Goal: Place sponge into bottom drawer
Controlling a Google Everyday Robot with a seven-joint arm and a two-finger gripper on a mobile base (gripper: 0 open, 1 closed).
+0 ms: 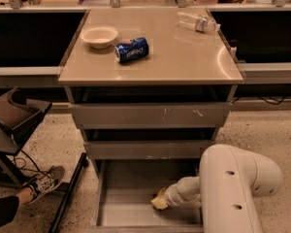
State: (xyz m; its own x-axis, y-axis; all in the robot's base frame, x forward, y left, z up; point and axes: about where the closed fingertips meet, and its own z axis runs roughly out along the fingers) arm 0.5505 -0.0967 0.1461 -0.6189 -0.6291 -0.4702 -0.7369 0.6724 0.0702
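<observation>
The bottom drawer (pixel 126 212) is pulled open, a wide grey tray with a plain floor. My white arm reaches down into it from the right. The gripper (pixel 166 198) is low inside the drawer, right of its middle. A small yellow lump, which looks like the sponge (pixel 158 201), sits at the gripper's tip, on or just above the drawer floor. I cannot tell whether the gripper holds it or only touches it.
The two upper drawers (pixel 150 114) overhang the bottom one. On the cabinet top are a white bowl (pixel 99 35), a blue soda can (pixel 131 50) on its side and a clear plastic bottle (pixel 196 22). At left are a person's shoe (pixel 47 181) and a black stand leg (pixel 70 191).
</observation>
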